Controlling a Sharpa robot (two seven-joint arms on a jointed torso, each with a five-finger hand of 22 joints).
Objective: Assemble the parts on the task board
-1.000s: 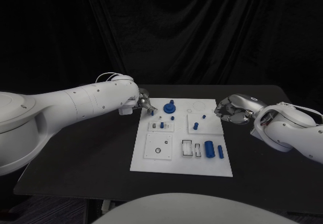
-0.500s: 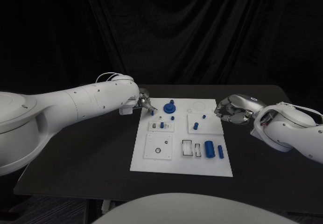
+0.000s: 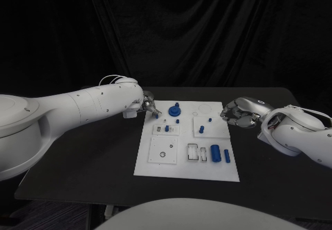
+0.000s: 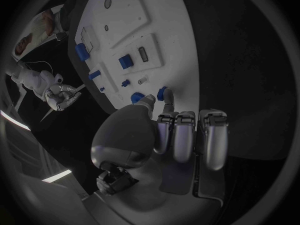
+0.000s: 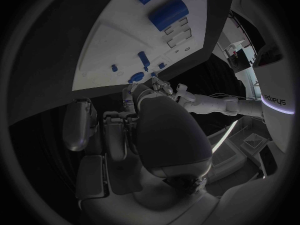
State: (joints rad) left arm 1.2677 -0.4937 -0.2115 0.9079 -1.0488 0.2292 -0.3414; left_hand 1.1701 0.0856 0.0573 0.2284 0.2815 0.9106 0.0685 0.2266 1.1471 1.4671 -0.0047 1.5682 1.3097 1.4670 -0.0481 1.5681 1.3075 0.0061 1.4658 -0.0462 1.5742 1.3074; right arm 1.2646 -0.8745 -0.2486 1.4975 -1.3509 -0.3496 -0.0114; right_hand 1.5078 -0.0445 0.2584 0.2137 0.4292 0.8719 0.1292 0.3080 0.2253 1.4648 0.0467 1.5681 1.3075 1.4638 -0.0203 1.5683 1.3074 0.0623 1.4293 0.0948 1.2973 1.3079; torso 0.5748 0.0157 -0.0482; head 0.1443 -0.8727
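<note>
head view, blue peg (image 3: 157,115) at left robot hand (image 3: 148,106)

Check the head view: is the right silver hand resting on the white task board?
No. The right silver hand sits beside the white task board, off its right edge over the black table, fingers curled in on nothing.

1 task board (image 3: 156,167), approx 8 blue parts (image 3: 215,152) on it, 2 hands (image 3: 238,113).
</note>
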